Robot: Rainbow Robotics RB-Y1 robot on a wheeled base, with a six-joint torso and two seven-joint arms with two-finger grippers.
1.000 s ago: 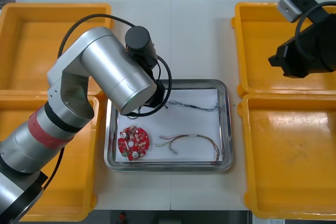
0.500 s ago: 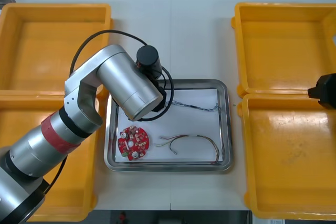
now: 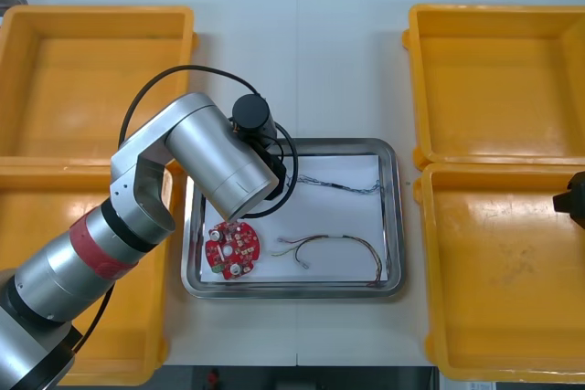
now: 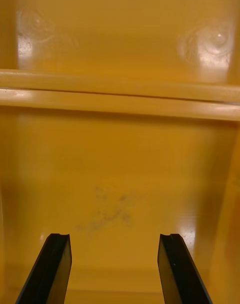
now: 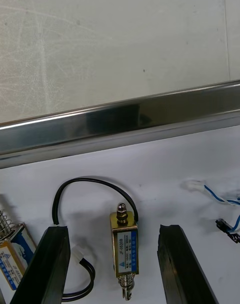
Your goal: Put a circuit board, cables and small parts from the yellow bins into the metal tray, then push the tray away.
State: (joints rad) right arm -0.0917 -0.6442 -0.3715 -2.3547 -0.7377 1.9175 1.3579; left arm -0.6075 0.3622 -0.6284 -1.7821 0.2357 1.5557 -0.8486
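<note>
My left arm (image 3: 215, 157) reaches over the metal tray's (image 3: 391, 226) far left corner and hides its own gripper in the front view. In the left wrist view my left gripper (image 5: 114, 230) is open. A small metal part (image 5: 124, 243) with a black cable (image 5: 75, 184) lies loose between the fingers on the white lining. A second small metal part (image 5: 11, 249) lies just outside one finger. In the tray lie a round red circuit board (image 3: 232, 247), a red and yellow cable (image 3: 331, 246) and a blue and white cable (image 3: 340, 185). My right gripper (image 4: 117, 264) is open above a yellow bin's floor (image 4: 120, 174).
Two yellow bins stand at the left (image 3: 91, 79) (image 3: 137, 344) and two at the right (image 3: 494, 79) (image 3: 503, 280); all look bare inside. My right arm (image 3: 572, 196) shows at the right edge over the near right bin. Bare table (image 3: 347, 61) lies beyond the tray.
The left arm has sunk toward the tray's far left corner. The right arm has drawn back from the far right bin to the right edge over the near right bin.
</note>
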